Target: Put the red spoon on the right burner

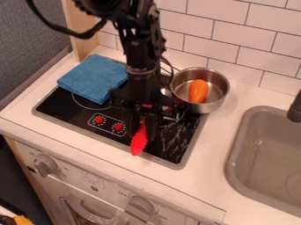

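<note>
- Red spoon (139, 141): located at the pincer (144, 133) of the arm, one end pointing toward the front rim of the stove (170, 163).
- Pincer state: from where I stand, the fingers appear clamped on the spoon, one on each side.
- Step in hand: transport and alignment, judged from the grasp; placement is outstanding.
- Target: right burner (176, 123), partly hidden behind the pincer.
- Next move: shift the spoon rearward and to the right, centre it over the burner, lower until supported, then release. Clearance beneath the spoon cannot be determined.
- Caution: avoid striking the metal pot (222, 88) at the rear right corner.
</note>
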Available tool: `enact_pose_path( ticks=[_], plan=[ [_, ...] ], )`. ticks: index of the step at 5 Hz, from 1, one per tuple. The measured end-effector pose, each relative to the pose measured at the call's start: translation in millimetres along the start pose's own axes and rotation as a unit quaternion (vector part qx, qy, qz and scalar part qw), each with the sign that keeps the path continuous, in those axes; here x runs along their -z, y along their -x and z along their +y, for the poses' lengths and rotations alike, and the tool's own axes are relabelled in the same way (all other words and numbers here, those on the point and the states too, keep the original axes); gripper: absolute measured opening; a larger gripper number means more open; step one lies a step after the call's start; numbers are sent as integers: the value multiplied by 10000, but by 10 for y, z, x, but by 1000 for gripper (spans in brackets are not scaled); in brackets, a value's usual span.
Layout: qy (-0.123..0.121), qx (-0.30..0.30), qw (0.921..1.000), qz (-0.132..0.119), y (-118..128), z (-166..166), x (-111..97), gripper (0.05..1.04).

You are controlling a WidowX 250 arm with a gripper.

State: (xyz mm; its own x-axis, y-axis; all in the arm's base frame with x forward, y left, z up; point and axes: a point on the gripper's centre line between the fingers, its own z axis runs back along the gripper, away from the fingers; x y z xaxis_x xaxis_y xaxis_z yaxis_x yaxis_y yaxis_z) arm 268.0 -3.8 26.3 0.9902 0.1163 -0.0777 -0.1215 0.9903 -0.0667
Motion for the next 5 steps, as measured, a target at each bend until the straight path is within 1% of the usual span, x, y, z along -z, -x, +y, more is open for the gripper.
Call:
enact_pose_path(
  ticks=[1, 2, 3, 4, 5],
  plan=[
    [-51, -28, 10000, 67, 46, 17, 38, 464],
    [-32, 369, 9990, 244, 2, 19, 164, 789],
    [-129, 592, 9980, 186, -33, 48, 146, 1004],
    [-393, 740, 9962, -226, -91, 22, -65, 1004],
    [-522, 740, 9947, -483, -117, 0, -185, 1001]
  ],
)
